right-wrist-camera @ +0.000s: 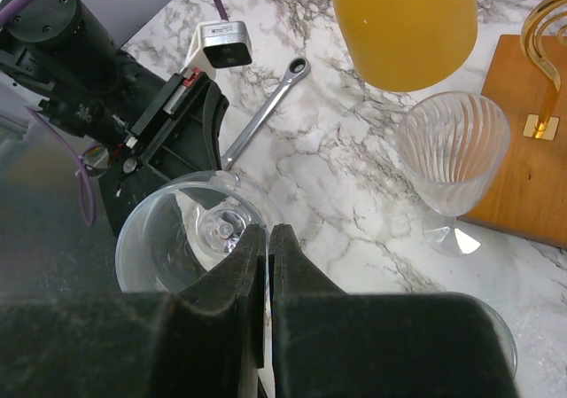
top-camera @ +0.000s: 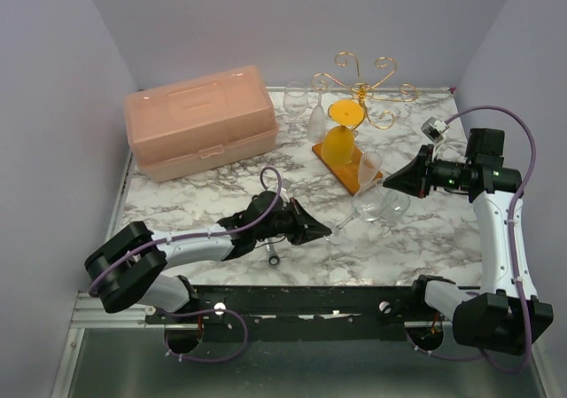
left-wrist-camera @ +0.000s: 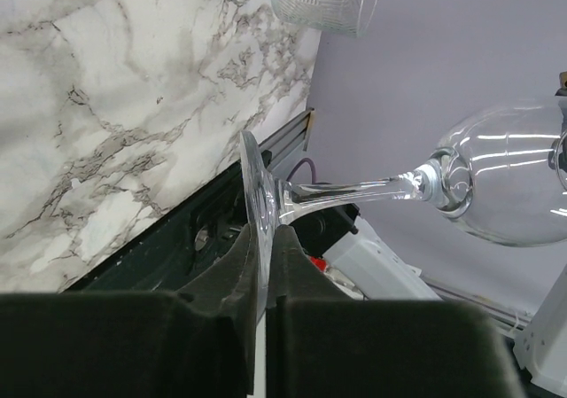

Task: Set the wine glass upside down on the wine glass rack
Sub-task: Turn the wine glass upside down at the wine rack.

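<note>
A clear wine glass (top-camera: 379, 208) hangs on its side above the marble table, between my two grippers. My left gripper (left-wrist-camera: 264, 238) is shut on the edge of its round foot (left-wrist-camera: 252, 181), and the stem (left-wrist-camera: 345, 191) runs right to the bowl (left-wrist-camera: 514, 181). My right gripper (right-wrist-camera: 267, 234) is shut on the rim of the bowl (right-wrist-camera: 168, 238). The wine glass rack (top-camera: 363, 86) stands at the back. It has gold scrolling arms and an orange-brown base (top-camera: 348, 169). An orange glass (top-camera: 340, 136) stands foot-up at its stem.
A ribbed clear glass (right-wrist-camera: 452, 150) stands upright beside the rack base (right-wrist-camera: 523, 150), close to the held bowl. Two more clear glasses (top-camera: 304, 110) stand behind, next to a pink lidded box (top-camera: 199, 119). A wrench (right-wrist-camera: 266, 114) lies on the marble near the left arm.
</note>
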Robot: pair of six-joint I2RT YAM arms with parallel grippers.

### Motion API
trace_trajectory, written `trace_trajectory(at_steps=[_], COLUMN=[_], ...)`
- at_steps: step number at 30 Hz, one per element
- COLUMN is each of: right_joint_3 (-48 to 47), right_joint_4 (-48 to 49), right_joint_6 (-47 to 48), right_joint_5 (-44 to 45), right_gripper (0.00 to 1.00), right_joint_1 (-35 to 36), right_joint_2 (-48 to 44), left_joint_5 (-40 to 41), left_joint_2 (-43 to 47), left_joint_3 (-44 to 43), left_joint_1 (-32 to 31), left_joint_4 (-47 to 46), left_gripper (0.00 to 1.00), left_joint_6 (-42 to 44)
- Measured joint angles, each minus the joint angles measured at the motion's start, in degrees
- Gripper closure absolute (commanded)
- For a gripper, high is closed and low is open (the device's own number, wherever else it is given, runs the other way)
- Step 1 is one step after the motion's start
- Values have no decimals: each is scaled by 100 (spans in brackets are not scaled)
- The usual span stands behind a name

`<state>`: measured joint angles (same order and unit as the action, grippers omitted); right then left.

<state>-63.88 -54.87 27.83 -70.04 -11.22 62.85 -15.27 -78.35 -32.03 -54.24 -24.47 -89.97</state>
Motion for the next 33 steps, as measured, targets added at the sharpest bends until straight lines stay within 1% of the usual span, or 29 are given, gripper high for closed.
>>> trace_trajectory(at_steps=[5, 7, 11, 15, 18, 25, 26, 27, 33], right_joint_3=[15, 24, 37, 50, 46, -133, -197, -269, -643], right_joint_4=[0, -4, -13, -22, -28, -157, -192, -216, -420], right_joint_6=[2, 2, -26, -96, -107, -39, -11, 15, 116], right_joint_5=[0, 0, -9, -83, -111, -105, -103, -98, -44], right_gripper=[98, 89, 76, 60, 48, 26, 25, 22, 21], right_joint_1=[0, 0, 20, 28, 31, 28, 28, 28, 28], right_joint_2=[-31, -59, -94, -157, -205, -225, -225, -227, -313], left_joint_5=[0, 0, 26, 149, 315, 629, 678, 719, 999], left_joint_2=[-52, -57, 7, 343, 780, 1716, 1773, 2013, 2719], left_joint_3=[83, 140, 267, 363, 396, 396, 391, 363, 11], left_joint_1=[0, 4, 50, 101, 175, 334, 348, 426, 754], left_joint_4=[-212, -332, -476, -251, 118, 1211, 1434, 1644, 3182], left_gripper=[100, 100, 100, 100, 100, 100, 100, 100, 100], left_joint_6=[-15, -15, 39, 238, 529, 1449, 1631, 1821, 3062])
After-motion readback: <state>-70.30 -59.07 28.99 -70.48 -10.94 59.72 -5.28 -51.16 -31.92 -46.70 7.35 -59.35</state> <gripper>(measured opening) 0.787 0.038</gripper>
